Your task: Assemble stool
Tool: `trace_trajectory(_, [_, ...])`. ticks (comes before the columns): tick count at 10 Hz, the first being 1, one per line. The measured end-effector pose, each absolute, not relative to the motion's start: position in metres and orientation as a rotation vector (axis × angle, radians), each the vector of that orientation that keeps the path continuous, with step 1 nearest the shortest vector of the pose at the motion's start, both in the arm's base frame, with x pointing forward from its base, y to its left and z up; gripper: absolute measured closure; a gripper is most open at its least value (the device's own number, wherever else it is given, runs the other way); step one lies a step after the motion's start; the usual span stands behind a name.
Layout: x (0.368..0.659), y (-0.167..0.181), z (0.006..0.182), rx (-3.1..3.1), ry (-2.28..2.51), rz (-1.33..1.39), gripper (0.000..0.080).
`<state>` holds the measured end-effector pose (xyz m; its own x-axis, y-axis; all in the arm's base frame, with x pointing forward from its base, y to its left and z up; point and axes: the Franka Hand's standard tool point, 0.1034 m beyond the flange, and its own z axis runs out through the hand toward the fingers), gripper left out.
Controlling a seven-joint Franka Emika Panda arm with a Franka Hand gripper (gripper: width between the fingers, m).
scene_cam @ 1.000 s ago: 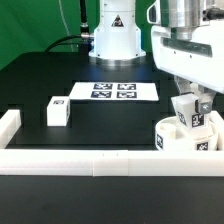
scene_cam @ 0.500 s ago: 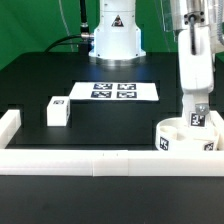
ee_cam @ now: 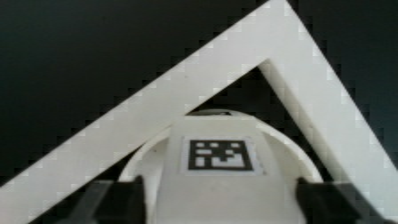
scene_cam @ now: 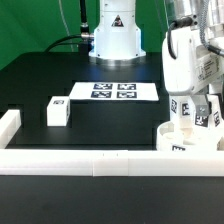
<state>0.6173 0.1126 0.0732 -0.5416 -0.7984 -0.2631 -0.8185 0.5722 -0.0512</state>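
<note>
seat [scene_cam: 166,135]: white disc, exterior view's right | held leg [ee_cam: 217,132]: upright in seat | loose leg [scene_cam: 57,111]: exterior view's left

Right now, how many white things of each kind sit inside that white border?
Round seat: 1
Block legs: 2, the loose leg and the held leg in the gripper
Marker board: 1
Total: 4
I cannot rule out a further leg hidden from view.

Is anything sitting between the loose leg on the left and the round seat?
Nothing visible lies between the loose leg and the seat. The marker board lies farther back, off that line.
</note>
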Motion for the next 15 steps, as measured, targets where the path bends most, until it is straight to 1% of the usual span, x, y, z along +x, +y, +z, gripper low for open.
trace_trajectory(1, [0.617,0.113,0.073,-1.362,2.536,0.110,0.0231])
trace_trajectory(2, [0.619,0.112,0.081,-1.391,2.508,0.106,0.0175])
trace_trajectory(3, [0.620,0.111,0.093,-1.414,2.472,0.101,0.0175])
trace_trajectory(4, [0.620,0.110,0.105,-1.452,2.426,0.094,0.0155])
trace_trajectory(5, [0.622,0.111,0.116,-1.435,2.412,0.095,0.0151])
trace_trajectory(10, [0.621,0.111,0.112,-1.863,2.102,0.007,0.0150])
trace_trajectory(12, [0.620,0.112,0.111,-2.145,1.835,-0.055,0.0150])
trace_trajectory(15, [0.618,0.117,0.109,-2.403,1.501,-0.116,0.0150])
